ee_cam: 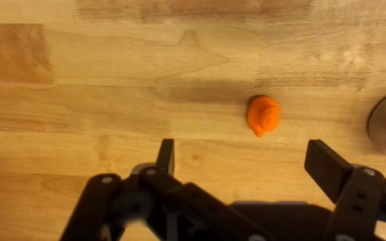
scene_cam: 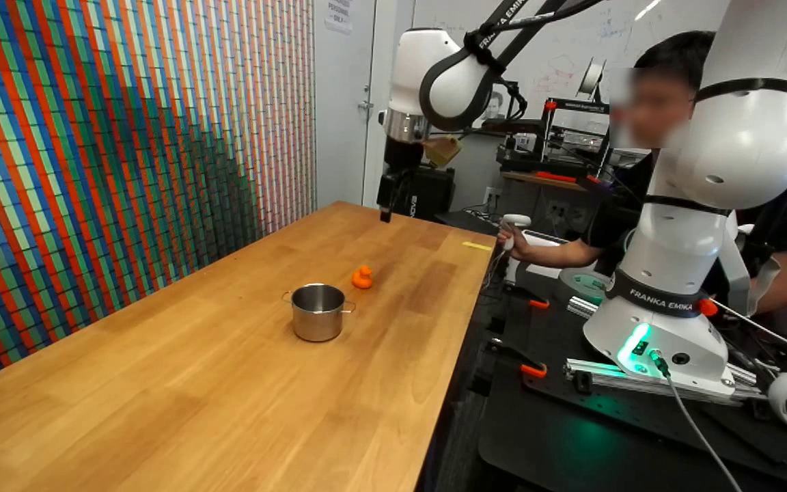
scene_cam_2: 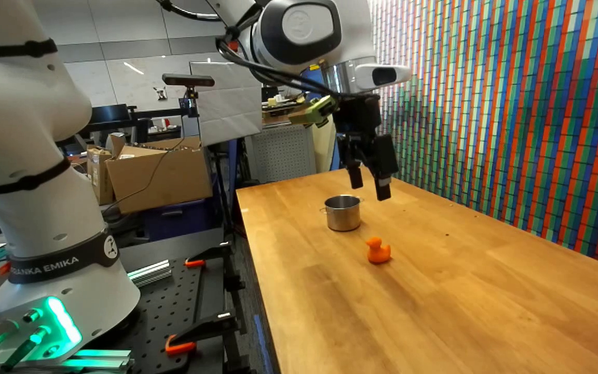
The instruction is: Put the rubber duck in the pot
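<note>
A long edge of the wooden tabletop [scene_cam: 229, 355] is lined by a brightly striped wall [scene_cam: 127, 137], and the robot's white base [scene_cam: 673, 335] is set past the opposite long edge. The orange rubber duck [scene_cam_2: 378, 252] is placed well in from both edges, with plain wood shown between it and the shiny metal pot [scene_cam: 318, 322] nearby. The end effector [ee_cam: 244, 159] is held up above the wood, and its two fingers [ee_cam: 328, 167] are spread wide apart. The pot is stood upright with its round top open. Its dark inside is shown only in part, and its bottom cannot be made out
</note>
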`<action>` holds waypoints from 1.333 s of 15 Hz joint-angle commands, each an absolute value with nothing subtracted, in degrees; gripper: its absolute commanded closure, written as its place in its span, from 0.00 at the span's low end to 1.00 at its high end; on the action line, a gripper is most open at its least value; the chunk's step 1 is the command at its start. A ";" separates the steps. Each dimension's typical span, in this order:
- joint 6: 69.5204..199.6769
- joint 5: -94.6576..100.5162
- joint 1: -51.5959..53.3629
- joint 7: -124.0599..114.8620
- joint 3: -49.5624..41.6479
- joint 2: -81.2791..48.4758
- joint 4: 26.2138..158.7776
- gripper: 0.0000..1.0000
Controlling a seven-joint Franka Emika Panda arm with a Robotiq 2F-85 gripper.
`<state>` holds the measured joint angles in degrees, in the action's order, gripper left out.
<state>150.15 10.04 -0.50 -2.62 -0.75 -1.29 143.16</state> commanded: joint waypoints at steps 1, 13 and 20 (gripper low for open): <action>156.69 13.69 0.16 -8.33 -0.84 -6.34 143.07 0.00; 172.23 21.23 8.06 -24.52 -7.20 -19.18 141.07 0.00; 176.39 19.74 11.75 -26.66 -10.03 -24.98 138.00 0.00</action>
<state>174.23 19.34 9.57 -24.22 -8.11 -21.90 140.89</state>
